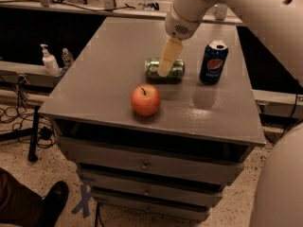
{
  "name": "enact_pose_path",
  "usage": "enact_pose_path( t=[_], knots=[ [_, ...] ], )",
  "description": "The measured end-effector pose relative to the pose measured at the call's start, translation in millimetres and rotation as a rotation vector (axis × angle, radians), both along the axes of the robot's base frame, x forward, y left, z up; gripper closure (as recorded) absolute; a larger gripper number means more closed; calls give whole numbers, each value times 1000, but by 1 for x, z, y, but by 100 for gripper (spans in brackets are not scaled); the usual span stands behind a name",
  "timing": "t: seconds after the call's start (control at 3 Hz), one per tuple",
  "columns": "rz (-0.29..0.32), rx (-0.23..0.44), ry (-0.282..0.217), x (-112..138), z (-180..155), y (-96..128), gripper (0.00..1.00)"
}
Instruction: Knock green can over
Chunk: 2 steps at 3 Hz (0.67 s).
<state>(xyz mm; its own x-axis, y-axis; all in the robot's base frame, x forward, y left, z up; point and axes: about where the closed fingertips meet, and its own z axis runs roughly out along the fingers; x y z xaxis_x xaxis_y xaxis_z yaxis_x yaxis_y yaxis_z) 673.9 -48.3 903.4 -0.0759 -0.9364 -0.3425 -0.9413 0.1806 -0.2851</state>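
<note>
The green can (154,69) lies on its side on the grey cabinet top (109,74), its silver end facing left, behind the apple. My gripper (165,66) hangs from the white arm at the upper right and is directly in front of and over the can's middle, hiding part of it. The fingers look like one pale narrow shape, with the tip at the can's body.
A red apple (146,100) sits in front of the can near the cabinet's front edge. A dark blue Pepsi can (213,63) stands upright to the right. Drawers are below. A soap bottle (49,60) stands on a ledge at the left. A shoe (49,202) is at the bottom left.
</note>
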Motion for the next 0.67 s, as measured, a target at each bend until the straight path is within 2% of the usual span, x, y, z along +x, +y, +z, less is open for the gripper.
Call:
enact_pose_path(
  t=[0.33, 0.67],
  knots=[
    [-63, 87, -65, -8, 34, -31, 0],
    [-130, 213, -113, -23, 57, -69, 0]
  ],
)
